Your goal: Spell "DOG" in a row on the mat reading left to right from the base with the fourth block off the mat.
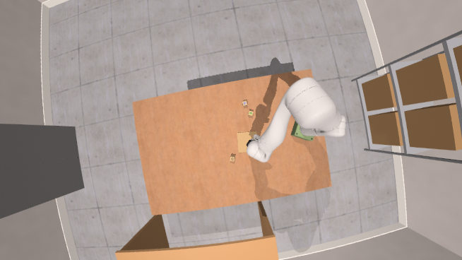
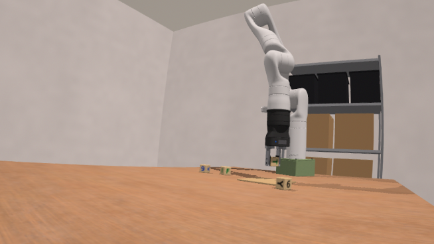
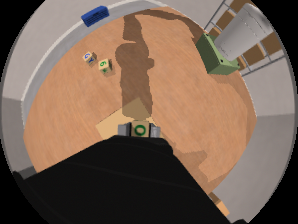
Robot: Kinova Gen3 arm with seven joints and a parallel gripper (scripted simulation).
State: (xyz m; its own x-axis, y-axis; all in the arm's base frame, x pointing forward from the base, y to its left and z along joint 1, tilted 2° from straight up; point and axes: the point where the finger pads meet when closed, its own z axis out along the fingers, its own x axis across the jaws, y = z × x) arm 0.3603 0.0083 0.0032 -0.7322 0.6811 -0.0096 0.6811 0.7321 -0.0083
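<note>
My gripper (image 2: pixel 275 162) is shut on a wooden block (image 2: pixel 275 161) with green letters and holds it a little above the table, over the near edge of the tan mat (image 2: pixel 257 180). In the wrist view the held block (image 3: pixel 140 129) shows a round green letter between the fingers, with the mat (image 3: pixel 116 123) below. A block with black marks (image 2: pixel 283 183) lies by the mat's end, off it (image 1: pixel 232 158). A block with blue marks (image 2: pixel 204 168) (image 1: pixel 244 102) and one with green marks (image 2: pixel 225 170) lie farther away on the table (image 1: pixel 253 113). In the overhead view the arm hides the held block.
The green robot base (image 2: pixel 295 166) stands right behind the gripper. A metal shelf with cardboard boxes (image 2: pixel 342 116) stands beyond the table. An open cardboard box (image 1: pixel 198 244) sits on the floor at one table edge. A blue thing (image 3: pixel 95 14) lies by the far wall.
</note>
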